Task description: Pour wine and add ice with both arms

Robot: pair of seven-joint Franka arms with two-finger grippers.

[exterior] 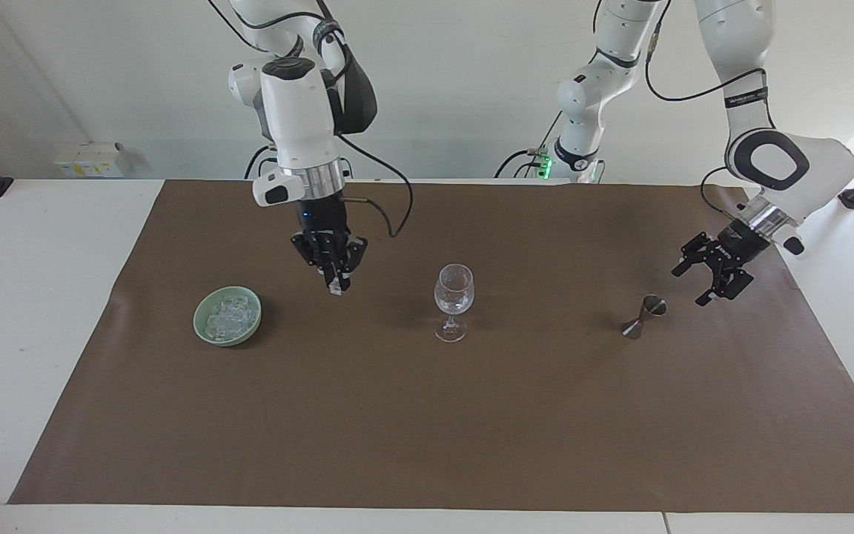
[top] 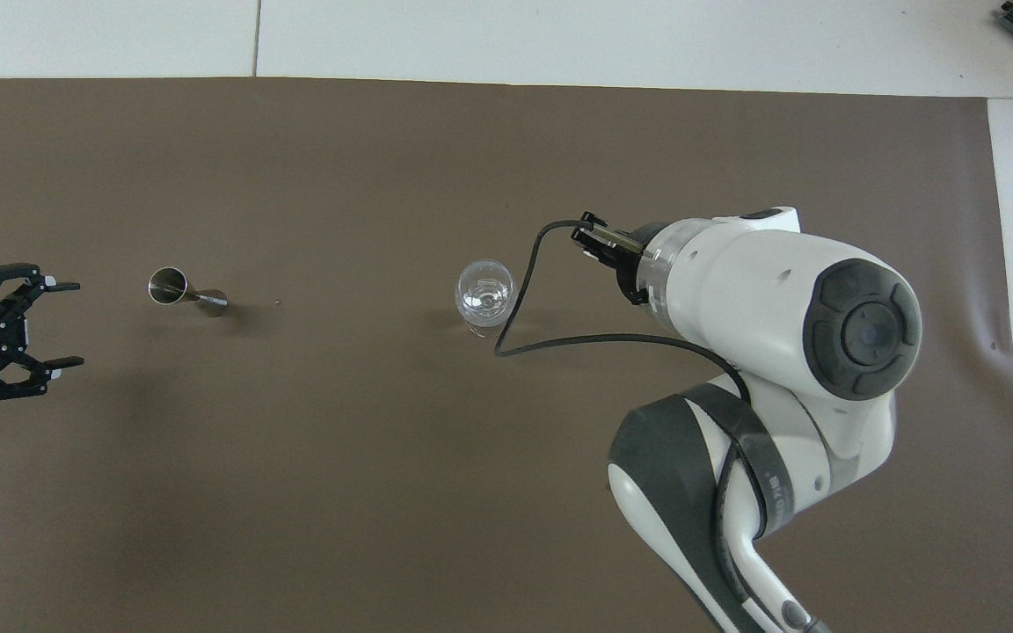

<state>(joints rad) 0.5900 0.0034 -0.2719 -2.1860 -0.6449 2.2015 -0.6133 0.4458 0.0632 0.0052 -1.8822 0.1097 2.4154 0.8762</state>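
Ice point(exterior: 227, 315): 1 heap, 1 bowl point(exterior: 202, 331); 1 glass point(exterior: 454, 297); 1 jigger point(exterior: 643, 315).

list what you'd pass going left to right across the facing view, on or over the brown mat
green bowl of ice → right gripper, shut and raised over the mat → wine glass → metal measuring cup → left gripper, open just past the cup
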